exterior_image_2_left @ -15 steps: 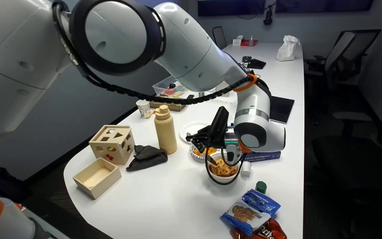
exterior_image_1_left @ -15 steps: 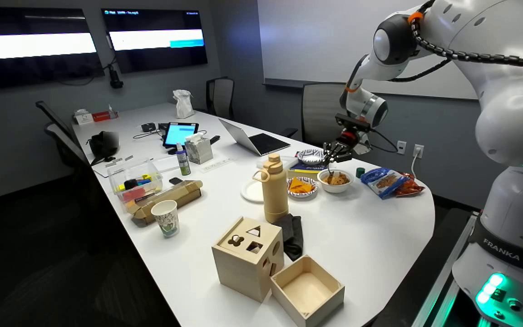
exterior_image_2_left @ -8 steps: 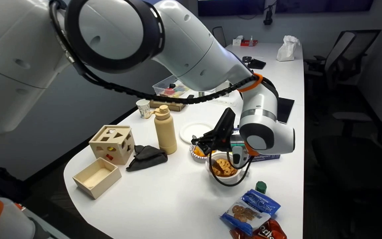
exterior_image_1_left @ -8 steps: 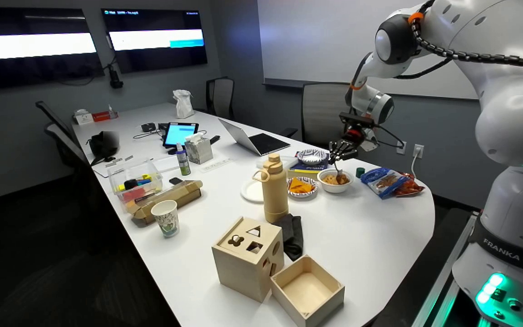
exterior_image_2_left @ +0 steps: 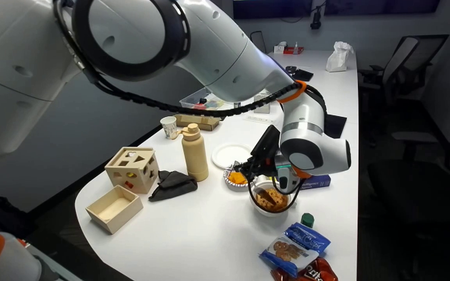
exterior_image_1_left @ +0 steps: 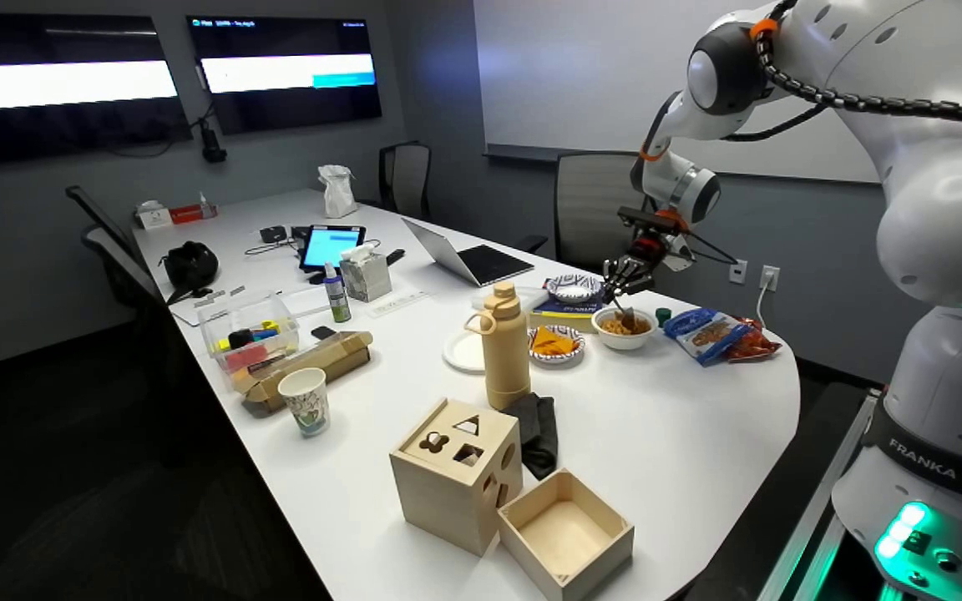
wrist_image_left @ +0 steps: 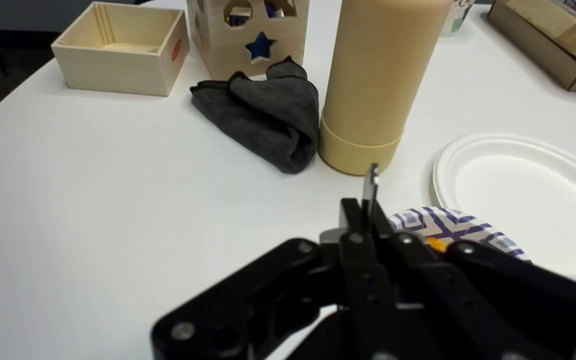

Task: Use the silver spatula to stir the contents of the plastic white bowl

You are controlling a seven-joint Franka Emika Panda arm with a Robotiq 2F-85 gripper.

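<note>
White for tabletop (exterior_image_2_left: 209,238) and bowl (exterior_image_1_left: 627,342), mottled brown for the food (exterior_image_2_left: 280,197) inside. Silver on the spatula (wrist_image_left: 370,187), black on the claw (wrist_image_left: 365,209). Geometric blue and white on the dish (wrist_image_left: 449,224), orange for its chips (exterior_image_1_left: 552,341). Tan for the bottle (exterior_image_2_left: 195,156), charcoal for the cloth (wrist_image_left: 270,112).

Shiny metal spatula (wrist_image_left: 369,187), matt cloth (wrist_image_left: 268,115), smooth wooden tray (wrist_image_left: 110,71), glossy blue bag (exterior_image_2_left: 302,242)

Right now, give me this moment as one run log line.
end effector: closed on spatula | spatula blade: in contents of white bowl | white bowl: upright on table
</note>
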